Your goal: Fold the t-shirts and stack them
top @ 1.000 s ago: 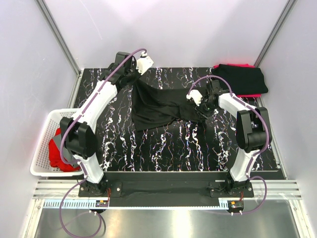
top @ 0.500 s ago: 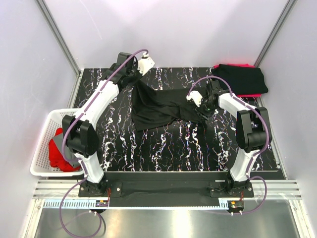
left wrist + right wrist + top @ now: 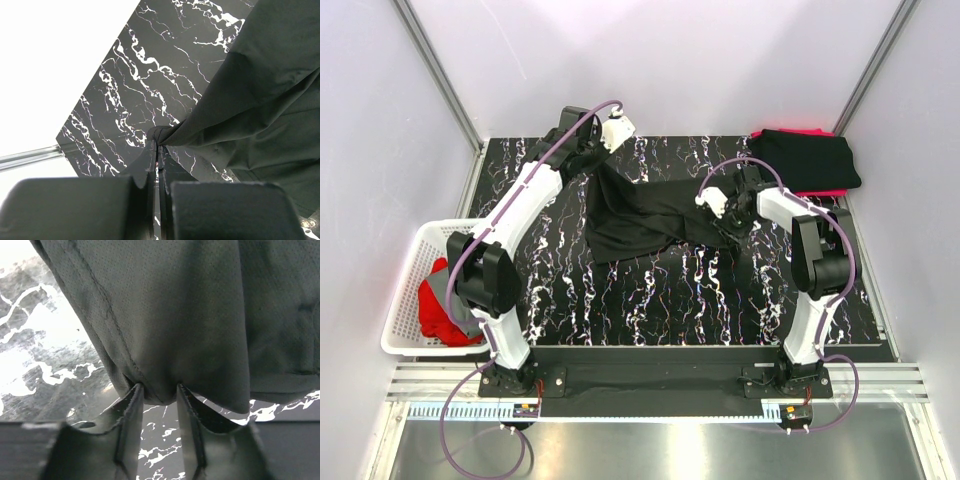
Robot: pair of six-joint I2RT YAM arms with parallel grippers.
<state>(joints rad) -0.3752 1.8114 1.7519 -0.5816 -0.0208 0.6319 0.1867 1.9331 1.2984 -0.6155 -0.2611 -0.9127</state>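
So the left gripper [image 3: 156,145] is pinched tight on a corner of the black t-shirt [image 3: 640,215], holding it up off the table [image 3: 670,300]. The right gripper [image 3: 159,390] is open at a thick bunched edge on the side of the shirt farthest from the basket [image 3: 392,330], so I'm guessing they're going to stretch it between them to lay it flat for folding. The shirt spans the middle of the table, well apart from the basket; the folded stack [image 3: 810,160] sits farther from the basket again, and a red shirt [image 3: 435,305] waits inside the basket.
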